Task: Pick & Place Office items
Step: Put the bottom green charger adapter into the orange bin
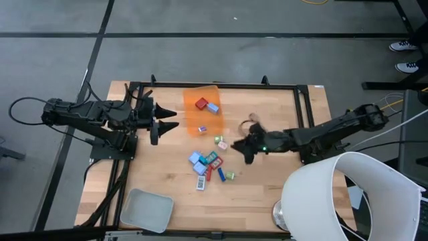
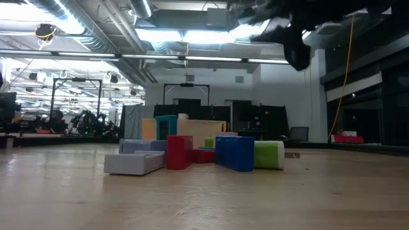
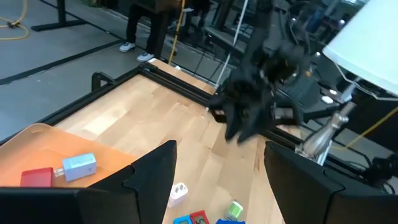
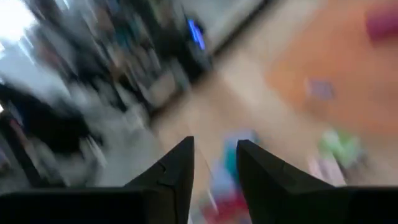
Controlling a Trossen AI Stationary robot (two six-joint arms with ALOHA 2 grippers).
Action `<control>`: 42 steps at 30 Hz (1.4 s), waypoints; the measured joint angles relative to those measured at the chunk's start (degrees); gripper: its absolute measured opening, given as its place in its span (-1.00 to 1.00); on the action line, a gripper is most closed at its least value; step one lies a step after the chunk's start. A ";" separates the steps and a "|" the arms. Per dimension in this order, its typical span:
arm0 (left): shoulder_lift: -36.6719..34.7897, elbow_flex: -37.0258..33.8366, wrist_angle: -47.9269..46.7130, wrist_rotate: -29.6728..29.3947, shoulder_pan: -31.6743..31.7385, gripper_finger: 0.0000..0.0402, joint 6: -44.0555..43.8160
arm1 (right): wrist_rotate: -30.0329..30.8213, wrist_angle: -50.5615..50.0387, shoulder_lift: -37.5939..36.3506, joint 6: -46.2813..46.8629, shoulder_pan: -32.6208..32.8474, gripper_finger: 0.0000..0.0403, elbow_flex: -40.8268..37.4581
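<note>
Several small office items (image 1: 208, 165), blue, red, green and white, lie loose on the wooden table's middle; in the low view they form a cluster (image 2: 192, 153). Two more, one red (image 1: 201, 103) and one pale blue (image 1: 212, 108), lie on the translucent orange sheet (image 1: 200, 110) behind them. My left gripper (image 1: 175, 120) hovers open beside the sheet's left side, pointing toward the table's right edge, with nothing between its fingers (image 3: 149, 180). My right gripper (image 1: 238, 148) hangs blurred above the table, just right of the loose items; its wrist view shows a narrow bare gap between the fingers (image 4: 180, 171).
A pale grey shallow tray (image 1: 146, 209) sits at the near left corner. A large white rounded shade (image 1: 348, 197) with a metal base covers the near right corner. Black frame rails (image 1: 214, 86) border the table. A person's shoes (image 1: 405, 47) show on the floor at the far right.
</note>
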 joint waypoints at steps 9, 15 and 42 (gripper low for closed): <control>-0.02 0.00 -0.18 -4.10 -0.02 0.18 -0.96 | -11.75 -24.92 11.98 -12.59 -0.04 -0.40 9.48; -0.02 0.00 -0.46 -4.89 -0.02 0.18 -2.24 | -16.58 -24.51 19.26 -16.11 0.13 -0.40 12.66; -0.02 0.00 -2.06 -4.92 0.00 0.18 -0.72 | -19.42 -24.69 27.51 -9.57 5.79 0.16 16.78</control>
